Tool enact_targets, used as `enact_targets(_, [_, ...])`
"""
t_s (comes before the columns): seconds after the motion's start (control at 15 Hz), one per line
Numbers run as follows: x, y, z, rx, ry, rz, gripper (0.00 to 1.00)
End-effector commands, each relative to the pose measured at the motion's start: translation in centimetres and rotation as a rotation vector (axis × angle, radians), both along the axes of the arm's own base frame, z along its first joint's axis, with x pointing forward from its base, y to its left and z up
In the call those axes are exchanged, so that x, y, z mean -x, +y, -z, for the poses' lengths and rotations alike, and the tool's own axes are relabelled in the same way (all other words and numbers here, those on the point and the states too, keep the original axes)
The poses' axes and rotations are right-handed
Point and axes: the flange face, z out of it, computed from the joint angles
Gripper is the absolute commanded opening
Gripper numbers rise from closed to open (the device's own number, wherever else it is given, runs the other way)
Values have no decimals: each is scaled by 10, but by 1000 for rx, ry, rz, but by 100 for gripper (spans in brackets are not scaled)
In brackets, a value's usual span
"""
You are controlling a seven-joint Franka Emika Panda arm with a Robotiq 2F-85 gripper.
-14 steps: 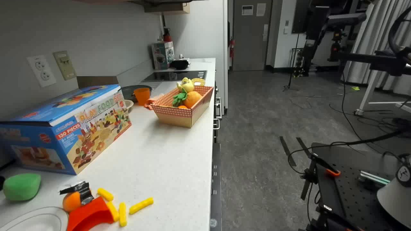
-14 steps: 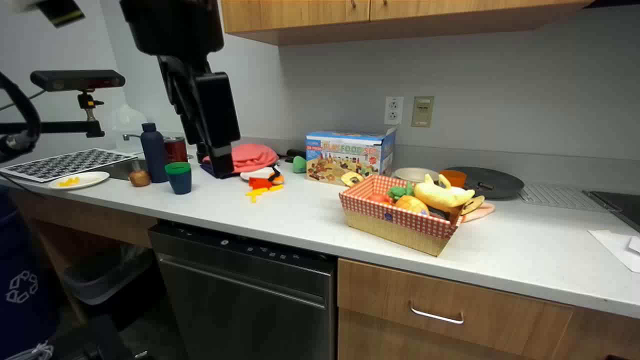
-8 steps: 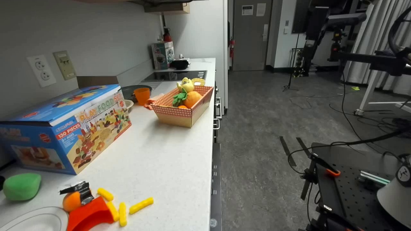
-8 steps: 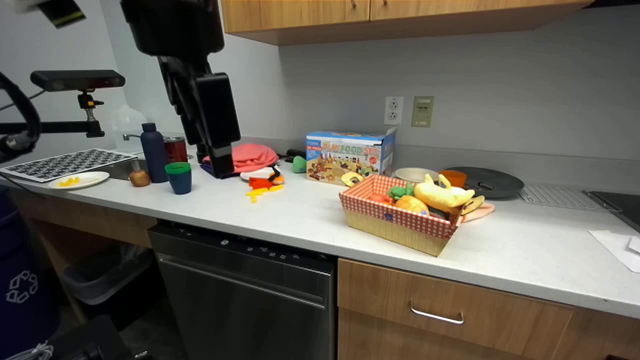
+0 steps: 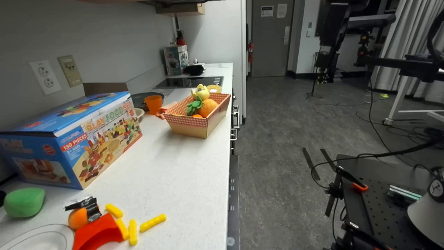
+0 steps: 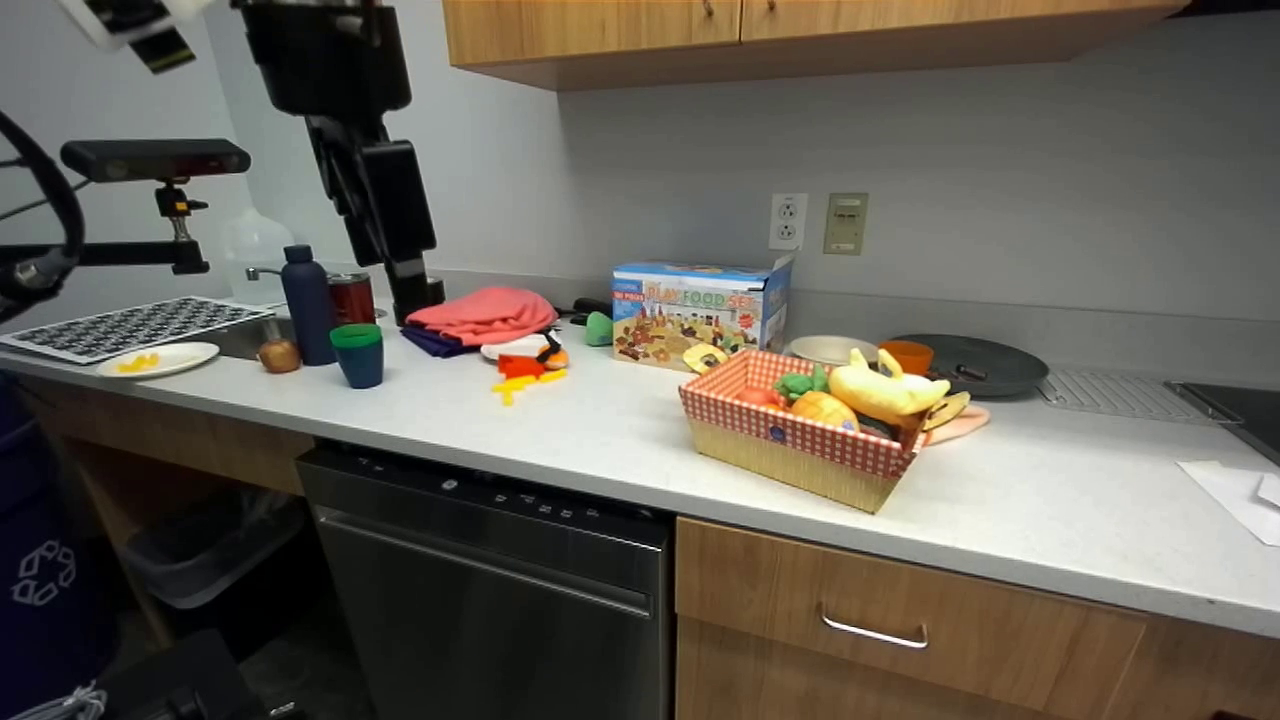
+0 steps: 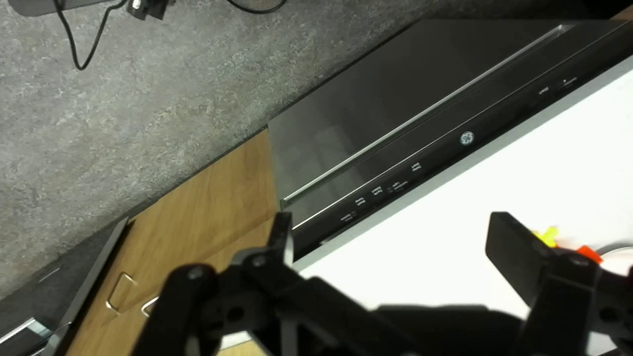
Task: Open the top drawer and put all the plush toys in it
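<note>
One hand [image 7: 390, 230], spread wide | shifted, hiding less pink cloth [image 6: 495, 316] | top drawer [image 6: 890, 603] closed

Wrist view: surface [image 7: 445, 247] washed out to near-flat white; hand [image 7: 389, 237] dark and blurred. In an exterior view: floor [image 5: 277, 132] dim, faint shadow beside the basket [image 5: 189, 131].

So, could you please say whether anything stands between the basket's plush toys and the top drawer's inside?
Yes: the basket walls them in, though the yellow plush toy rises above its rim; the top drawer, beneath the countertop, is shut.
</note>
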Motion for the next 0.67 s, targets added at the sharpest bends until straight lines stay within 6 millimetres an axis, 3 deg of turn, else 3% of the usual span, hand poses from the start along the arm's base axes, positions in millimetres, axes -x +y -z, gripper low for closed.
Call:
enact_targets(0.0, [-57, 72, 10, 44, 27, 24, 100])
enact_targets(0.13, [-85, 102, 20, 106, 60, 27, 100])
enact_targets(0.2, [-48, 83, 14, 86, 21, 18, 100])
enact_targets(0.33, [-70, 102, 25, 102, 56, 14, 100])
enact_targets(0.6, [-84, 103, 27, 100, 71, 16, 100])
